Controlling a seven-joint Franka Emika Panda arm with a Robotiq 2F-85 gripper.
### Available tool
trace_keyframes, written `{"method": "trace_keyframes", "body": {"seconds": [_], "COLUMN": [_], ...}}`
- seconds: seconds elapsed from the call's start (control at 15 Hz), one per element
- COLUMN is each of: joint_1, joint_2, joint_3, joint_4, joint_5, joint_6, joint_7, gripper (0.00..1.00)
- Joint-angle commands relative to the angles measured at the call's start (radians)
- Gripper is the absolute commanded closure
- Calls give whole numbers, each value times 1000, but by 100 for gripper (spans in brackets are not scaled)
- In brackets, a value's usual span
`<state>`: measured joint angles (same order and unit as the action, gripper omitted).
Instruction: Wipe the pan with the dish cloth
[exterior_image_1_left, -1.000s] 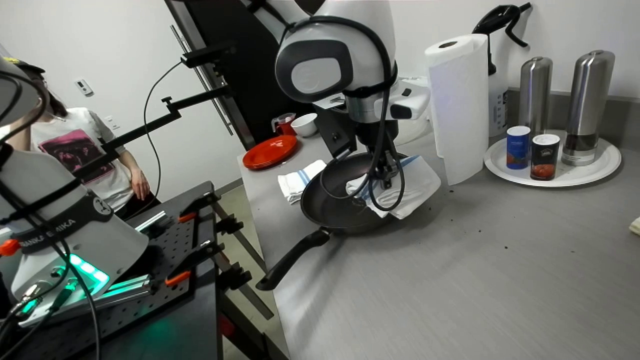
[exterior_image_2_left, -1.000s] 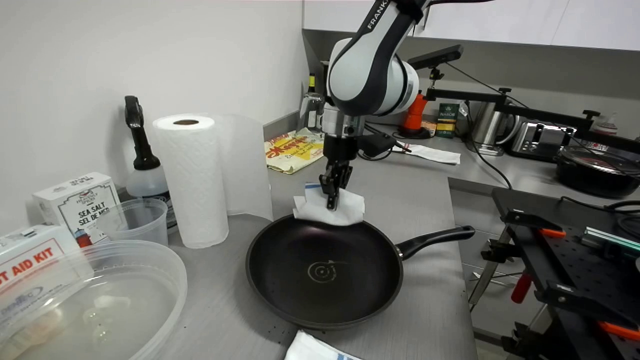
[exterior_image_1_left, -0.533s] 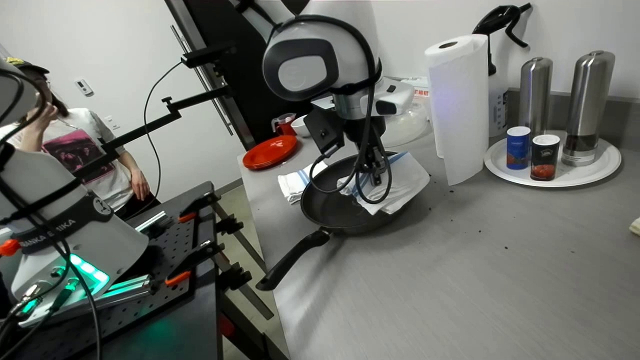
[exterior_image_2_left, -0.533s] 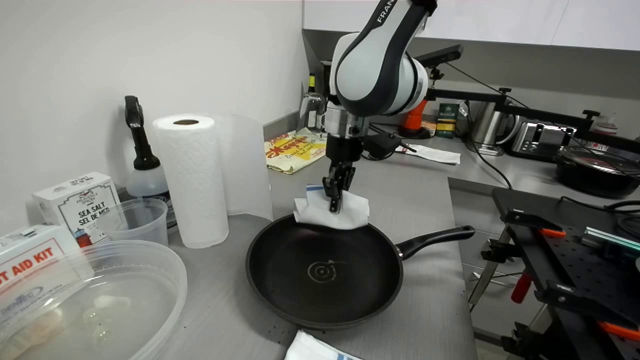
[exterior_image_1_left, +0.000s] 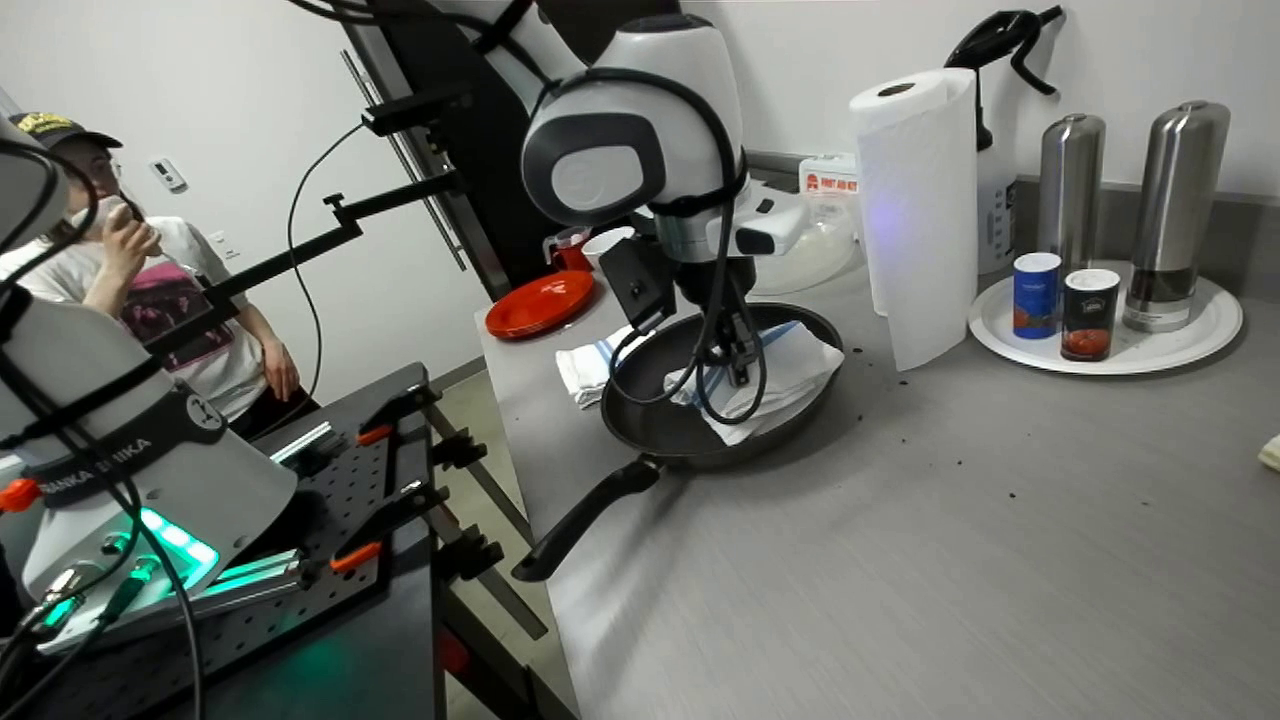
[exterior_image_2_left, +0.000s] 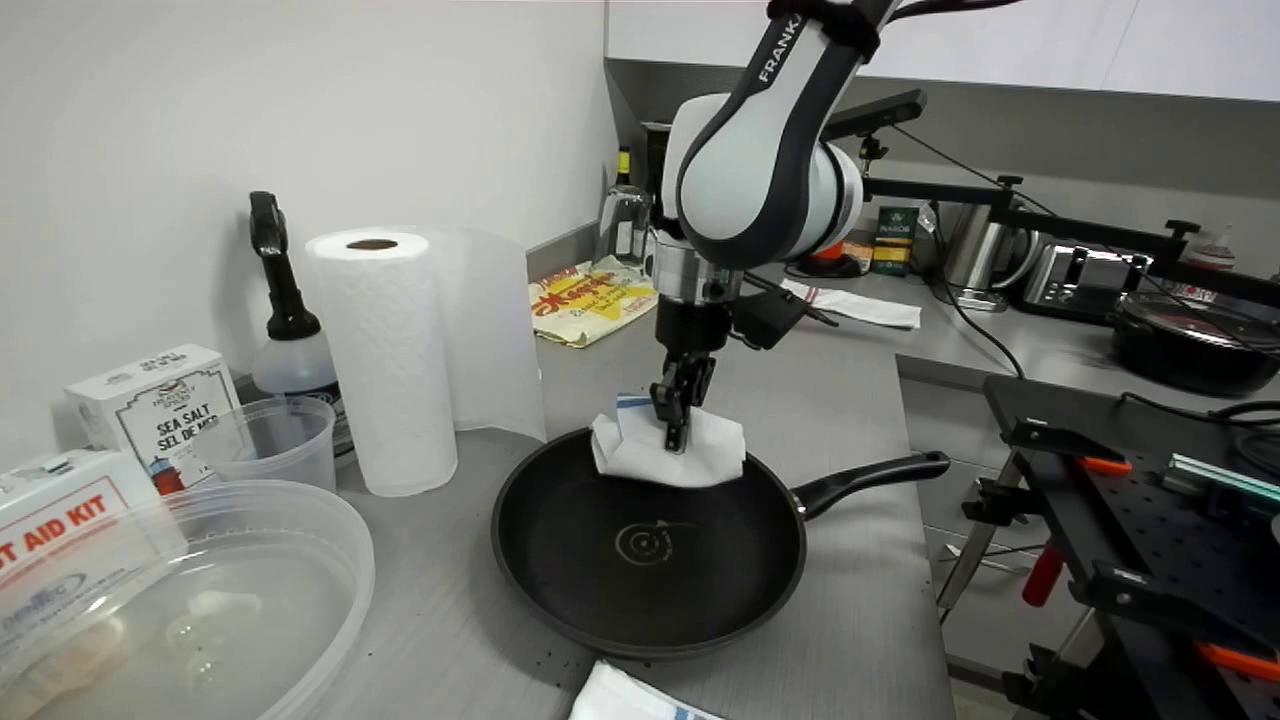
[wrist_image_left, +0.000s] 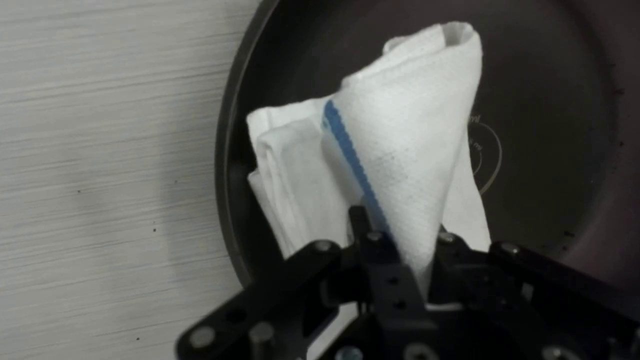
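Shift since earlier frame: white fabric cloth with a blue stripe (exterior_image_2_left: 660, 466) has come lower and further inward over the round black frying pan (exterior_image_2_left: 650, 600); black two-fingered hand (wrist_image_left: 402, 245) moved down with it.
Hand: pointing down, pinched together on a fold of the cloth.
Cloth: folded and bunched, within the pan's rim in the wrist view; faint grey smudge on the upper fold. Whether it presses on the pan floor, cannot tell.
Pan: same place as before, open side up on the grey desk (exterior_image_1_left: 900, 580); black handle (exterior_image_2_left: 870, 480) toward the desk edge; pale printed rings (exterior_image_2_left: 645, 543) left uncovered in an exterior view.
Second cloth: folded white fabric cloth with blue stripes (exterior_image_2_left: 640, 697), on the desk just beside the pan in both exterior views.
Specks: small dark specks (wrist_image_left: 154, 230) scattered on the desk; a few more inside the pan.
Paper roll: upright white paper-towel roll (exterior_image_2_left: 385, 370), near the pan, one sheet hanging loose.
Plate: round white plate (exterior_image_1_left: 1160, 350), well apart from the pan, carrying two tall steel cylinders (exterior_image_1_left: 1175, 210), a small blue tub (exterior_image_1_left: 1036, 300) and a small dark tub (exterior_image_1_left: 1089, 320).
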<state>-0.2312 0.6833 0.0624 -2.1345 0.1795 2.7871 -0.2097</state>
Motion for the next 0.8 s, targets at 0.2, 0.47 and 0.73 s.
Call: {"method": "trace_keyframes", "body": {"seconds": [0.2, 0.47, 0.73], "joint_1": [95, 143, 156], "joint_2": [147, 209, 216], "joint_3": [-60, -98, -107], "joint_4": [50, 86, 95], "joint_5": [-40, -52, -57], "joint_6": [232, 256, 240], "joint_7": [121, 178, 204], "gripper": [97, 97, 97]}}
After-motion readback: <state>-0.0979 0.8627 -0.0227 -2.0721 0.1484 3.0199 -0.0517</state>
